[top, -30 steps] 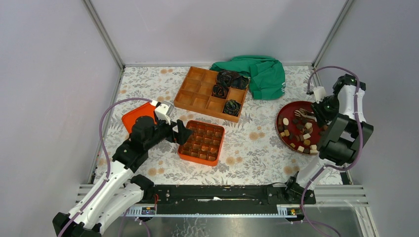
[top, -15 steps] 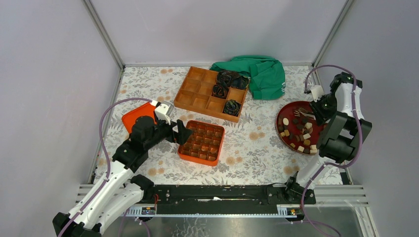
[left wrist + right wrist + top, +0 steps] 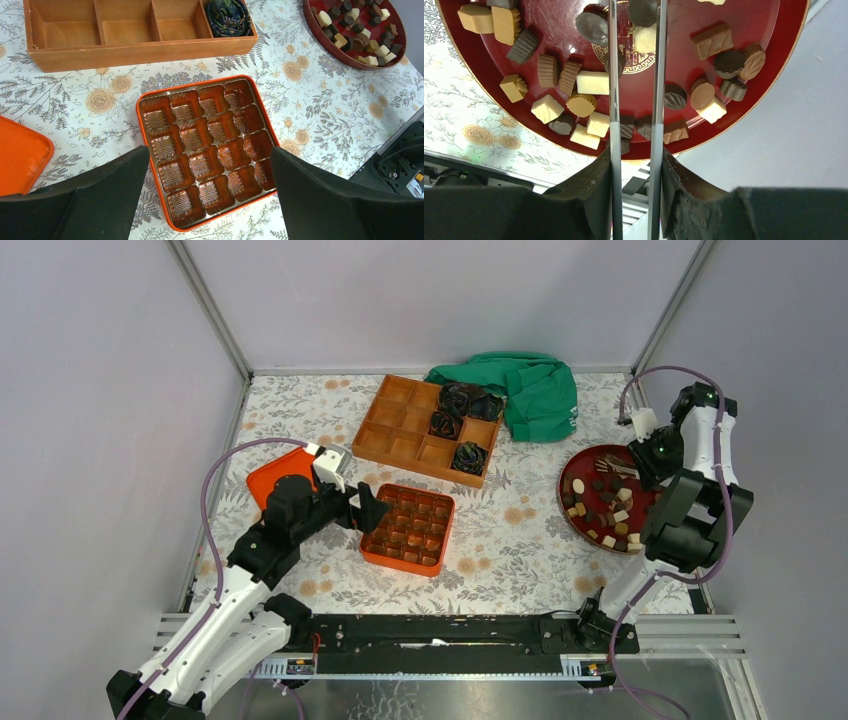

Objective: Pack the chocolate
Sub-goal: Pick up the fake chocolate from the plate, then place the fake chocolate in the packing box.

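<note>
Floral cloth (image 3: 520,530) covers the table between pale grey walls. In the right wrist view the right gripper (image 3: 634,45) carries two long thin blades, parallel and only narrowly apart, over the red plate (image 3: 749,20) at the table's right edge. A dark piece (image 3: 642,10) sits between them at the top of that view. The tips are cut off there, so it cannot be told whether the piece is pinched.

Around the blades lies the chocolate (image 3: 593,82): cubes, ridged cups and rounded lumps in dark brown, tan and cream, many touching. These look light and stiff, probably brittle at the edges and slippery against thin metal. A flat-sided cube taken across two opposite faces, low on its body, should hold better than a domed lump, which could squirt out. Pieces with free sides look like the easier picks.

Well apart to the left, the left gripper (image 3: 209,152) hangs spread wide and empty over the left edge of the orange moulded tray (image 3: 207,115), whose cells hold nothing.
</note>
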Controlling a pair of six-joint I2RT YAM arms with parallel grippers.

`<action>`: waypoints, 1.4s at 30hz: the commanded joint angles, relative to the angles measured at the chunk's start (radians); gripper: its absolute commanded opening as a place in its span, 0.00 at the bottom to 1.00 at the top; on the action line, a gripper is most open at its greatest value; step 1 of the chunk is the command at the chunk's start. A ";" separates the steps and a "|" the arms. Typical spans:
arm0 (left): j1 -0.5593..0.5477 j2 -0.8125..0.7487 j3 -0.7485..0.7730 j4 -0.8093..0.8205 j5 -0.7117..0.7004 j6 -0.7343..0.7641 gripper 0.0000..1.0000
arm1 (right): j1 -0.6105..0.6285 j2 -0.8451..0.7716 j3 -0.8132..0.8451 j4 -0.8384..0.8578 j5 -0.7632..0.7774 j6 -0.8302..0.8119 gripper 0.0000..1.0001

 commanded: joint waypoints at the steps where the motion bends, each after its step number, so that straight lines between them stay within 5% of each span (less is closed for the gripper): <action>1: 0.009 -0.009 0.001 0.053 0.003 0.011 0.99 | 0.007 -0.078 0.022 -0.030 -0.026 0.013 0.00; 14: 0.010 -0.005 0.005 0.048 -0.007 0.012 0.99 | 0.039 -0.230 -0.021 -0.127 -0.261 0.030 0.00; 27: 0.023 0.017 0.012 0.035 -0.076 0.026 0.99 | 0.449 -0.432 -0.142 -0.036 -0.624 0.168 0.00; 33: 0.042 0.033 0.013 0.029 -0.090 0.030 0.99 | 0.708 -0.418 -0.176 0.105 -0.610 0.213 0.00; 42: 0.064 0.052 0.016 0.030 -0.079 0.028 0.99 | 0.878 -0.397 -0.322 0.262 -0.416 0.287 0.00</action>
